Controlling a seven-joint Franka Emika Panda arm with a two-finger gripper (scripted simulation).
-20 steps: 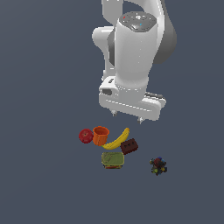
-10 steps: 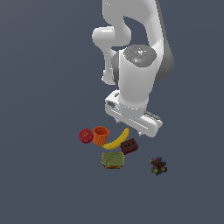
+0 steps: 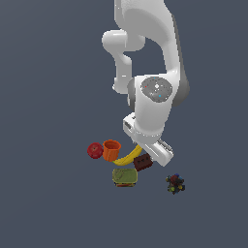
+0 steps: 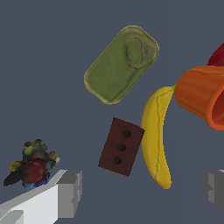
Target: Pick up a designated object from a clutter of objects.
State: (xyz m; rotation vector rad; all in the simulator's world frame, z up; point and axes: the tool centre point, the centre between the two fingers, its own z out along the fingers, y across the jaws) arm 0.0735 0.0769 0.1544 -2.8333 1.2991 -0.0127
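The designated object, a dark reddish-brown box [image 3: 143, 162] [image 4: 121, 146] with three dark dots, lies on the floor beside the yellow banana [image 3: 127, 157] [image 4: 156, 135]. Around it is the clutter: an orange cup [image 3: 111, 149] [image 4: 202, 95], a red apple [image 3: 95, 150] [image 4: 217, 56], a green-brown flat can [image 3: 125, 177] [image 4: 121, 64] and a dark multicoloured lump [image 3: 175, 183] [image 4: 31, 166]. My gripper [image 4: 142, 191] is open and holds nothing. It hangs just above the box and the banana's tip. In the exterior view the hand [image 3: 150, 140] covers the fingers.
The items rest on a plain dark grey floor [image 3: 58, 203]. The lump lies apart from the others, toward the exterior view's right. The white arm [image 3: 145, 58] rises behind the clutter.
The arm has come down toward the clutter and the hand has tilted and turned, so it now sits just over the box and banana. No object has moved.
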